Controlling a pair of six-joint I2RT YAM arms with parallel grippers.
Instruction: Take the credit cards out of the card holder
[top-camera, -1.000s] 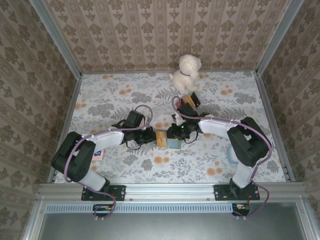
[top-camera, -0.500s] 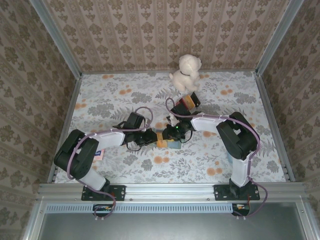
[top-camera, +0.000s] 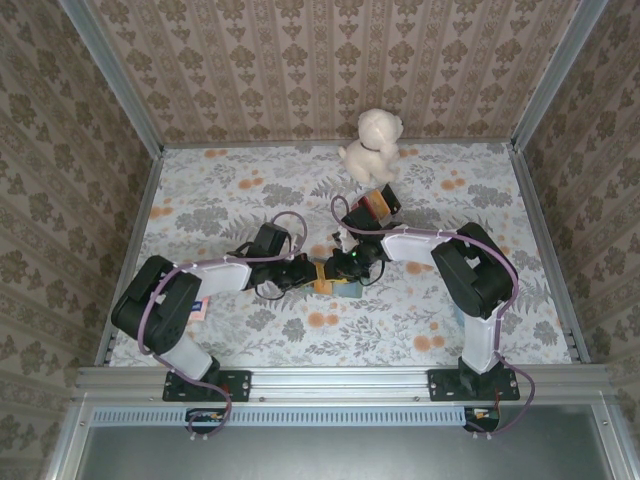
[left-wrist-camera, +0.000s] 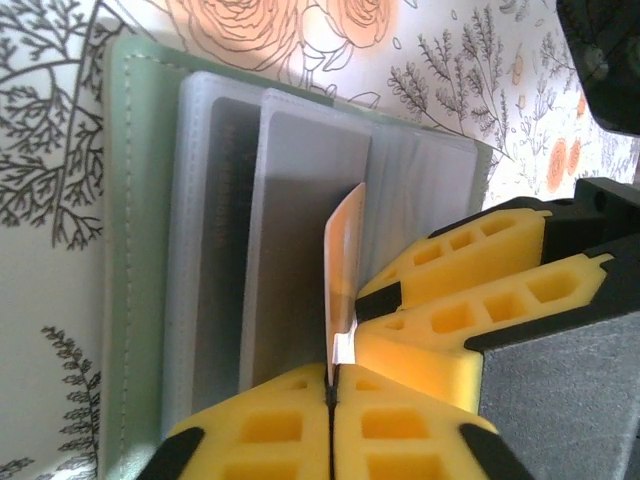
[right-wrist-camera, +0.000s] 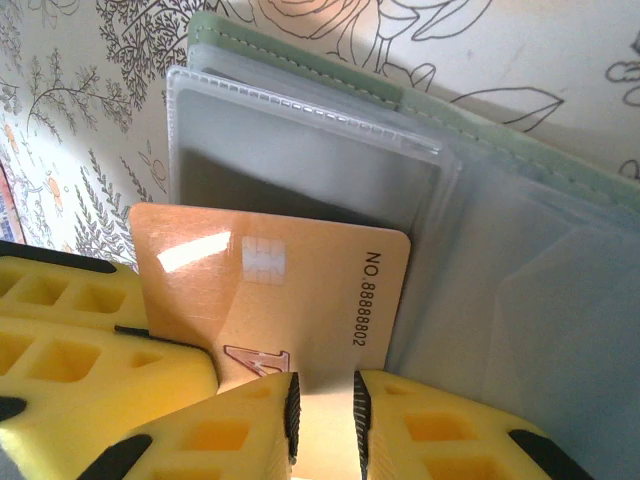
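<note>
Card holder (left-wrist-camera: 130, 250) lies open, just beyond the left gripper (left-wrist-camera: 332, 385), which is clenched on the orange card (right-wrist-camera: 270, 290). The card is probably stiff and slick, best pinched at its edge. Beside it, the right gripper (right-wrist-camera: 323, 400) has narrowly parted jaws; I cannot tell whether they grip anything.

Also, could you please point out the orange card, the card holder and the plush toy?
Orange card (right-wrist-camera: 300, 300): right wrist view, on its face below the chip.
Card holder (left-wrist-camera: 125, 250): left wrist view, on its green outer edge.
Plush toy (top-camera: 365, 152): top external view, on its body.
</note>
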